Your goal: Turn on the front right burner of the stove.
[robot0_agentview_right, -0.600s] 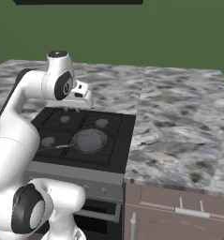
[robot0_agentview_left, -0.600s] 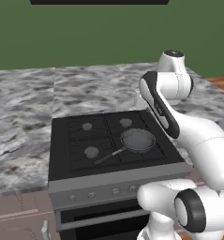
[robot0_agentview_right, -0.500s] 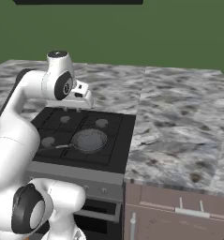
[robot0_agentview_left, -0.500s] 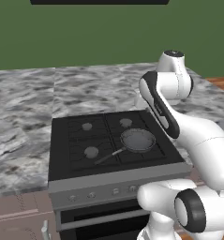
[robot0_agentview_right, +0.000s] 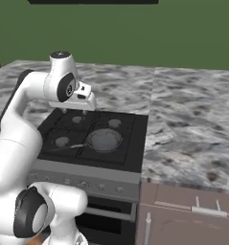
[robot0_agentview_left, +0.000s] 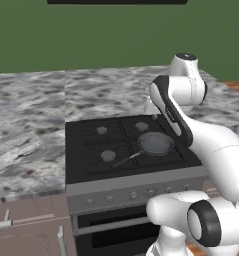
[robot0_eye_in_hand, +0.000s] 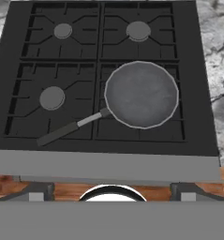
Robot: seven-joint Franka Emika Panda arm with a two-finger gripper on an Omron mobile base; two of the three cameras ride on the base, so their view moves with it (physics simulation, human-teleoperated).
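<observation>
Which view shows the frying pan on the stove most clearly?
The hand view: the frying pan is seen from above, whole, over the front right grate, handle angling toward the front left. The left base view and right base view show it smaller and obliquely.

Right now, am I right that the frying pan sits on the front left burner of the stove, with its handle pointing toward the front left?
Not quite: the frying pan sits on the front right burner of the stove, as the hand view shows. Its handle does point toward the front left.
</observation>
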